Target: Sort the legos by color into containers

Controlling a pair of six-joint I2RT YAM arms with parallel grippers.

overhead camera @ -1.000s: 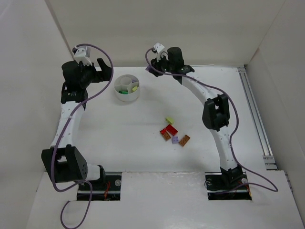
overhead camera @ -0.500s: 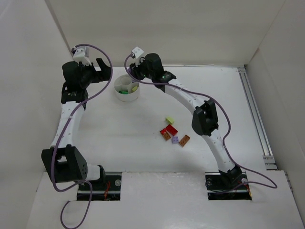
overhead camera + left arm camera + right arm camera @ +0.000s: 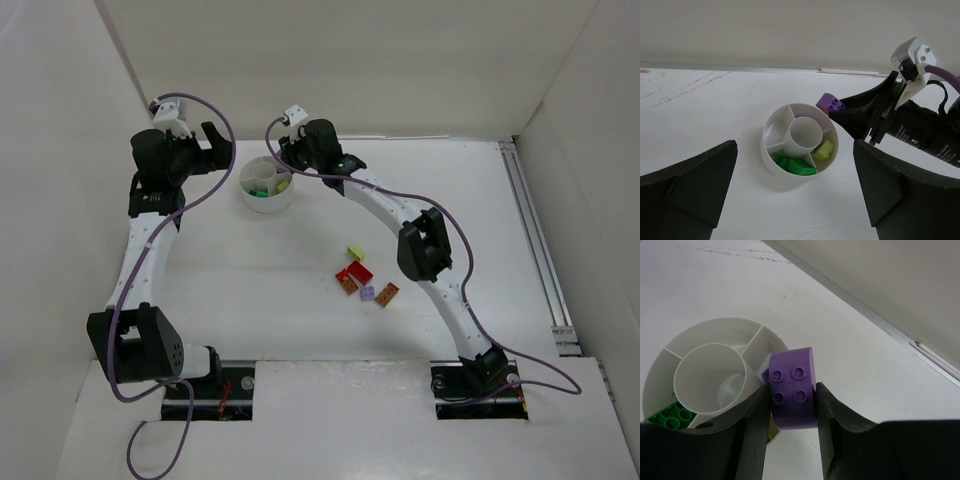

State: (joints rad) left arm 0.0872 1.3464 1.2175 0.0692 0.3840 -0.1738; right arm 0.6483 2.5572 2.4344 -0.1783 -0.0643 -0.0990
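Quick update: the right arm has swung left across the back of the desk (image 3: 250,290) over the last second. Its hand (image 3: 792,412) now sits right at the far-right edge of the white dish (image 3: 769,162), when a moment ago it was well off to the side. The big carry looks basically done, and the last half second was only a small nudge.

The right hand is clamped on a purple brick (image 3: 792,385), one finger on each side and studs facing the wrist camera. From the left wrist view the brick hangs just above the dish rim, not inside any wedge yet. So it's held, not dropped.

The dish already has green bricks (image 3: 795,165) in the near wedge and a yellow-green brick (image 3: 823,150) in the wedge next to it. The centre cup looks empty. In the right wrist view something pale pokes out of the wedge right behind the purple brick, maybe another lilac one, but I can't say for sure.

The left hand (image 3: 795,195) is wide open with nothing in it, parked near the dish and looking at it.

There's a loose bunch of bricks (image 3: 365,280) mid-desk: red, orange-brown, lilac and a yellow-green one. My guess is this one needs a little more travel over its wedge before release, and then there's plenty left to sort.
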